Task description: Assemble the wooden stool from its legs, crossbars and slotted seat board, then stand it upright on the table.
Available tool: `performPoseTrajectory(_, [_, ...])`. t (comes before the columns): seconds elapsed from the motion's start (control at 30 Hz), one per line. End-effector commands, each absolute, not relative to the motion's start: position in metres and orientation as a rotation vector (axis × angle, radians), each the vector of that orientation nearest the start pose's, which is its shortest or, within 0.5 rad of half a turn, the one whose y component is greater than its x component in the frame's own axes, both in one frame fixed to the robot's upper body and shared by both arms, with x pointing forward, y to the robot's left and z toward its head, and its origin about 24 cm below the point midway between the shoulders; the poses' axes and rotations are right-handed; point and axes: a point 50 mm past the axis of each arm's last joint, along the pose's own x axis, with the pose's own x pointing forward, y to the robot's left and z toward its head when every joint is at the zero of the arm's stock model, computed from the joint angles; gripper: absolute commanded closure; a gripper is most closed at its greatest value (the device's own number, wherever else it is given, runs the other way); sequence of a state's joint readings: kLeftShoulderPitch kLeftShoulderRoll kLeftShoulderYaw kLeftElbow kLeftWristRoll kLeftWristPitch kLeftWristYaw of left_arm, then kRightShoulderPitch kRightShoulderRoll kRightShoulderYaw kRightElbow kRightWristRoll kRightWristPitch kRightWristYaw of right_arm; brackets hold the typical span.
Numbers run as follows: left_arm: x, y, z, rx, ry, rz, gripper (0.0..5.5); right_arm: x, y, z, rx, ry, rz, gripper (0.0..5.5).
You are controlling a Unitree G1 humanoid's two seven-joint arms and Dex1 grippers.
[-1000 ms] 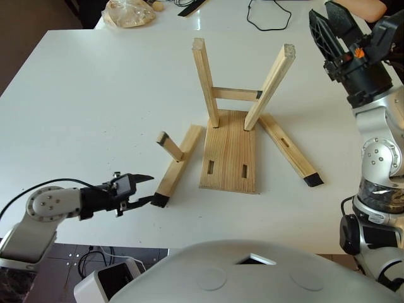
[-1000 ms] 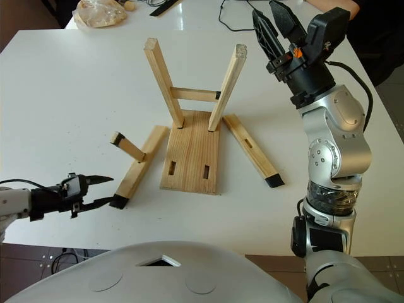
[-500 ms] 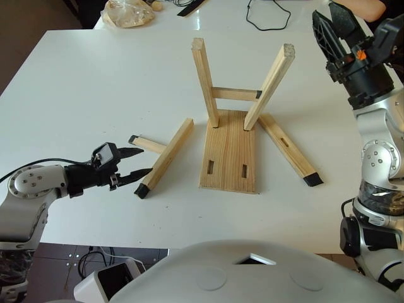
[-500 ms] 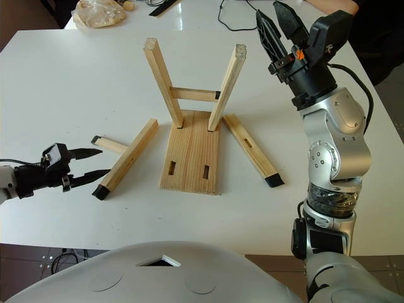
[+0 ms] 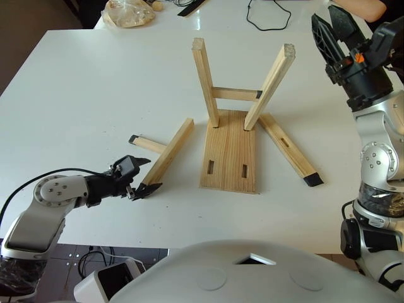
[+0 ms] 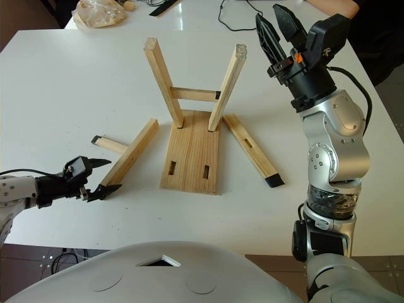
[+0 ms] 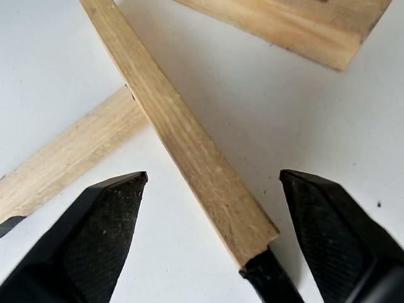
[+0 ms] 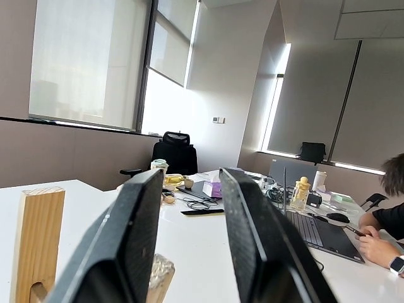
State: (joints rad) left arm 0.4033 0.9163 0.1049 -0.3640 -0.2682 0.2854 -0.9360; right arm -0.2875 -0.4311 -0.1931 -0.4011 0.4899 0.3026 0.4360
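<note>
The slotted seat board lies flat mid-table. Two legs stand tilted in its far slots, joined by a crossbar. A loose leg with a crossbar stub lies flat to the board's left. Another loose leg lies to its right. My left gripper is open at table level, its fingers either side of the left leg's black-tipped end, not touching it. High at the right, my right gripper is open and holds nothing.
A crumpled bag and a black cable lie at the table's far edge. Bare white tabletop stretches to the left of the parts. The near edge runs just under my left arm.
The left loose leg tipped from stub-up to lying flat and slid left. My left gripper drew back left, then came forward around the leg's black end. The right arm barely moved.
</note>
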Motion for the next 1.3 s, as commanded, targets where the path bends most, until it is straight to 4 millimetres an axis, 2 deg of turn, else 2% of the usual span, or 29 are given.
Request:
performPoseTrajectory(0.03, [0.169,0.259,0.075,0.48,0.583,-0.9,2.28,0.263,-0.188,0.209,-0.081,-0.435,0.527,3.87])
performPoseTrajectory(0.23, [0.168,0.256,0.073,0.418,0.595,-0.923,3.15,0.263,-0.187,0.208,-0.079,-0.435,0.517,3.87])
performPoseTrajectory(0.47, [0.169,0.264,0.062,0.379,0.628,-0.868,4.25,0.263,-0.186,0.209,-0.077,-0.435,0.522,3.87])
performPoseTrajectory(0.67, [0.18,0.265,0.07,0.358,0.56,-0.815,4.41,0.263,-0.187,0.21,-0.075,-0.436,0.526,3.87])
performPoseTrajectory(0.73, [0.19,0.27,0.078,0.364,0.513,-0.75,4.41,0.264,-0.188,0.211,-0.073,-0.438,0.526,3.87])
performPoseTrajectory(0.87, [0.223,0.287,0.107,0.439,0.346,-0.545,4.41,0.264,-0.188,0.213,-0.066,-0.445,0.522,3.87])
performPoseTrajectory(0.9, [0.23,0.283,0.118,0.426,0.281,-0.533,4.41,0.265,-0.189,0.214,-0.059,-0.448,0.513,3.87])
performPoseTrajectory(0.97, [0.236,0.262,0.141,0.381,0.11,-0.571,4.41,0.266,-0.19,0.217,-0.011,-0.452,0.505,3.87])
performPoseTrajectory(1.07, [0.248,0.242,0.175,0.357,-0.094,-0.495,4.41,0.265,-0.188,0.226,0.122,-0.464,0.542,3.87])
performPoseTrajectory(1.17, [0.249,0.225,0.212,0.345,-0.293,-0.478,4.41,0.253,-0.168,0.231,0.177,-0.442,0.733,3.62])
performPoseTrajectory(1.3, [0.245,0.211,0.237,0.343,-0.477,-0.458,4.42,0.238,-0.148,0.23,0.213,-0.394,0.955,3.0])
